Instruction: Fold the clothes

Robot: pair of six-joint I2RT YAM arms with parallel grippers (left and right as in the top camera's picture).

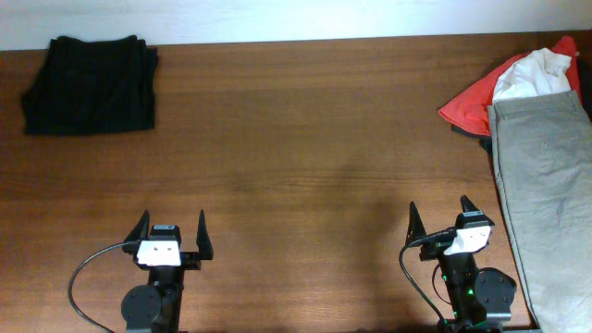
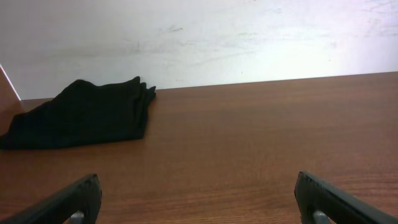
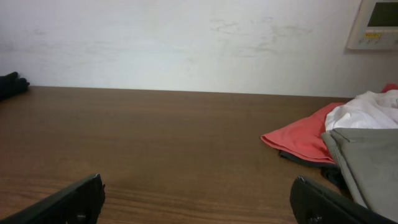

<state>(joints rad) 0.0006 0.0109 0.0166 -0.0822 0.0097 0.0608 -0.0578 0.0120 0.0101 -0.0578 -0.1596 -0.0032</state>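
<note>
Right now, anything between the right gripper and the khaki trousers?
Nothing: only a bare strip of table separates the right gripper from the khaki trousers, seen in the overhead view.

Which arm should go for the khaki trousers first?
Right. The right gripper sits open just beside the khaki trousers; the left gripper, also open, is far off, nearer the black garment.

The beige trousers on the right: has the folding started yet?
Not yet. The trousers lie stretched out at the far right. Nothing is in hand: left claw and right claw sit open, empty. Only a black garment looks folded, far left. All folding remains.
</note>
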